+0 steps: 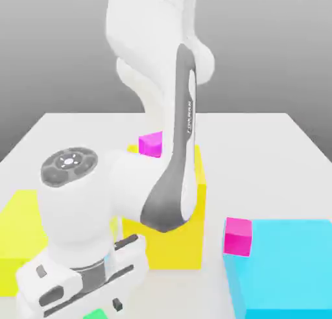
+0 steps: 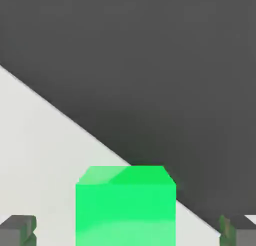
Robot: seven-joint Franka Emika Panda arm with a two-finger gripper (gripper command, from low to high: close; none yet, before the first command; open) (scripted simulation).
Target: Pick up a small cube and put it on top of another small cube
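My claw is spread, one finger on either side of the green cube, and in the hand view I can see a gap between the cube and each finger, so I am not pinching it. The cube sits between my fingers, with pale floor and a dark area meeting along a slanting edge behind it. In the exterior view the cube peeks out at the bottom edge, left of centre, just below my hand, which fills the lower left. My arm comes down through the middle of that frame, across part of a tall orange-yellow block and beside a magenta cube seen at that block's top. A yellow block lies at the left edge, partly behind my hand. Toward the lower right is a wide cyan block, with a hot-pink cube at its left corner; I cannot tell whether that one rests on it.
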